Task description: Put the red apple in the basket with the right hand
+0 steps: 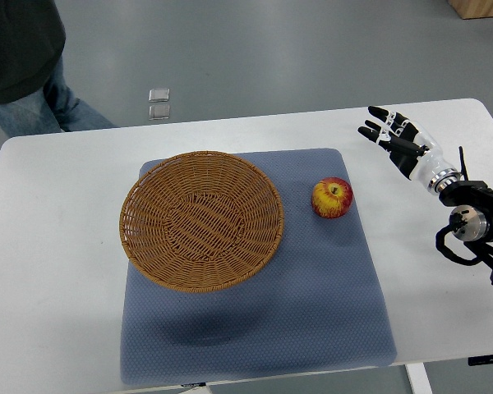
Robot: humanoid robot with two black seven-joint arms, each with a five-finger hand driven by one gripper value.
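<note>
Right hand (392, 135) hovers open over the table (57, 246) — fingers spread, holding nothing.

The apple (332, 198) sits on the blue mat (312, 304), just right of the empty basket (201, 220) — well apart from the hand.

A white counter (57, 246) with rounded corners stands on a smooth grey floor (271, 49). A person (20, 66) in jeans and a dark top stands at the upper left. Two small clear squares (158, 103), perhaps floor markers, lie beyond the counter. A wooden edge (481, 8) shows top right
</note>
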